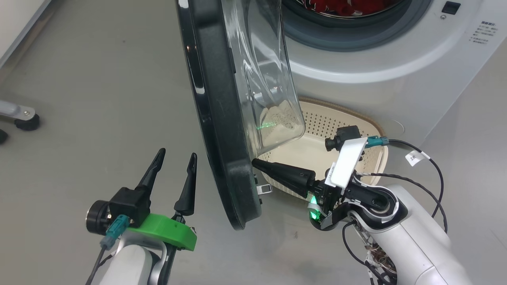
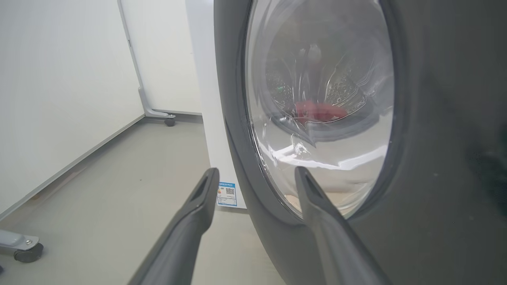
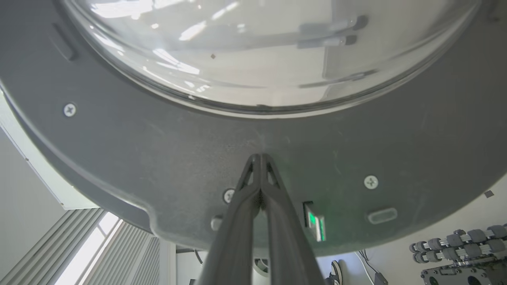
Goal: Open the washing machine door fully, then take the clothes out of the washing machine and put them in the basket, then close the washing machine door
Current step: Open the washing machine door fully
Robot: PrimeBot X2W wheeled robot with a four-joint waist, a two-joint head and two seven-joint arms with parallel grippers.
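One smooth grey floor [image 1: 99,59] under the washing machine [image 1: 396,79], white walls [image 2: 59,79] around.

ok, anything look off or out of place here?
Nothing spilled or damaged. One oddity: the basket sits right by the washing machine, partly beneath the half-open washing machine door, whose glass bowl overhangs it.
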